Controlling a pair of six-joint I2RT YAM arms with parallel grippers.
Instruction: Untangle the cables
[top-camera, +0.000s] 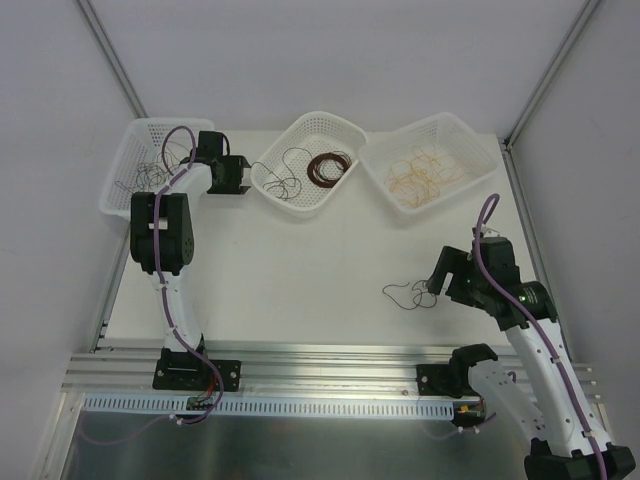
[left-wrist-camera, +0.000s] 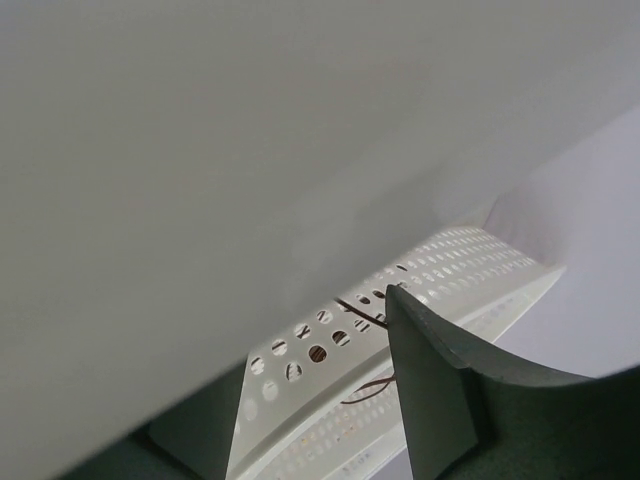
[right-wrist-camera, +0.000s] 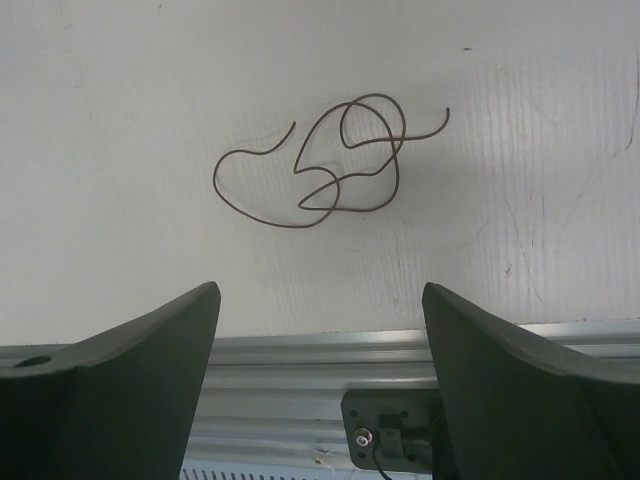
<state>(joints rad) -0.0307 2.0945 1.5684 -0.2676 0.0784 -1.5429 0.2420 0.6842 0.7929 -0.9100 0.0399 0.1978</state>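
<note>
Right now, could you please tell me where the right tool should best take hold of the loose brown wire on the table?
Probably at the crossing loops in the middle of the loose brown wire, coming straight down from above. It lies flat on the table, so a sideways approach would catch nothing; the right tool is open with the wire just ahead.

The wrist view shows us both dark fingers (left-wrist-camera: 440, 400) of the left gripper (top-camera: 246, 172), the left one partly hidden; its jaws stand partly open. A blurred pale surface (left-wrist-camera: 200, 150) fills its upper left. From above, the black wires (top-camera: 142, 175) in the upper-left basket (top-camera: 114, 178) are too thin to count.
</note>
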